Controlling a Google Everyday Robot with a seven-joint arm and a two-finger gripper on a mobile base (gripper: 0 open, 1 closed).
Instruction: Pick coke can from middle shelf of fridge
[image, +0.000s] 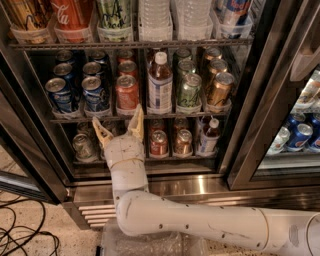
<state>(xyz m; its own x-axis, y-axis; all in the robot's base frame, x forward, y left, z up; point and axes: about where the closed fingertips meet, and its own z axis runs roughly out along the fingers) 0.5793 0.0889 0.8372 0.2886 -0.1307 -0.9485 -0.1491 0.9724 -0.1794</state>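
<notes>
The fridge (200, 186) stands open with its dark interior showing. The middle shelf (135, 117) holds blue cans at the left, the red coke can (127, 93) in front of two more red cans, a bottle, green cans and gold cans. My gripper (119, 127) is open, its two tan fingers pointing up just below the shelf edge, slightly left of and beneath the coke can. It holds nothing. The white arm (200, 225) runs in from the lower right.
The upper shelf (130, 44) carries clear plastic cups and cans. The lower shelf holds silver and copper cans (159, 143) beside my gripper. A bottle (160, 82) stands right of the coke can. The right glass door (280, 100) is shut. Black cables (25, 235) lie on the floor.
</notes>
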